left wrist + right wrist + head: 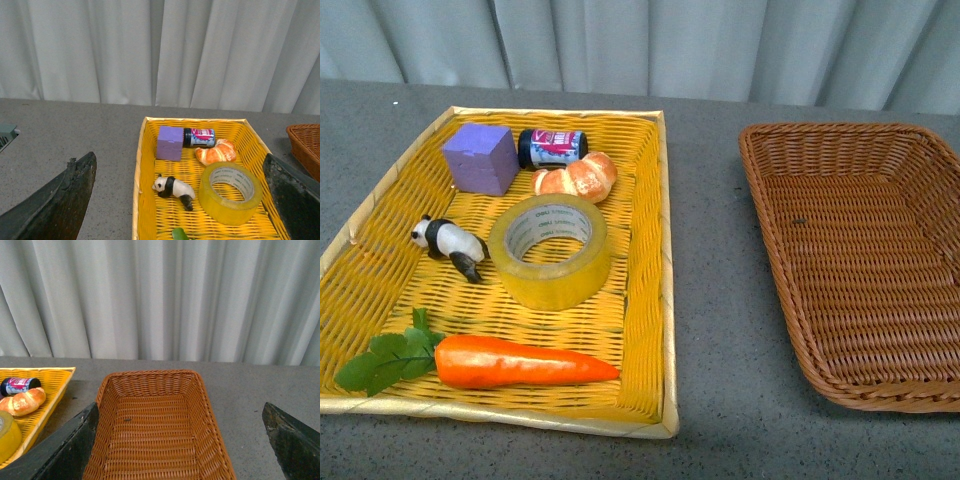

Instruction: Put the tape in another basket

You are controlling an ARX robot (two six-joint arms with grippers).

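While both wrist cameras look out over the table, I can read the left gripper (178,156) plainly. Its two dark, rough-edged fingers (75,200) stand wide apart at the lower corners, gripping nothing. The right gripper (180,407) is the same, with blunt black fingers (290,440) spread.

My target is the wide roll of glossy, translucent yellowish packing tape (552,282). It lies flat, hole upward, near the middle of the shallow bright yellow woven tray (665,300). Its white inner core carries small print I cannot read.

Sharing the tray:
- a black-and-white panda figurine (450,243), its hind end just beside the roll
- a golden ridged croissant (576,177) just behind the roll
- a matte purple cube (480,157)
- a dark little bottle with a pink label (552,147), lying on its side and too small to read
- a smooth orange carrot with green leaves (520,362) along the near rim

The deep rectangular brown wicker basket with a braided rim (860,260) stands well apart on the flat grey tabletop (720,330), to the right of the tray. A small dark speck on its floor I cannot identify.

The front view cuts off the basket's right side. The right wrist view shows only a sliver of the roll at its edge, and the left wrist view shows only a leaf tip of the carrot.
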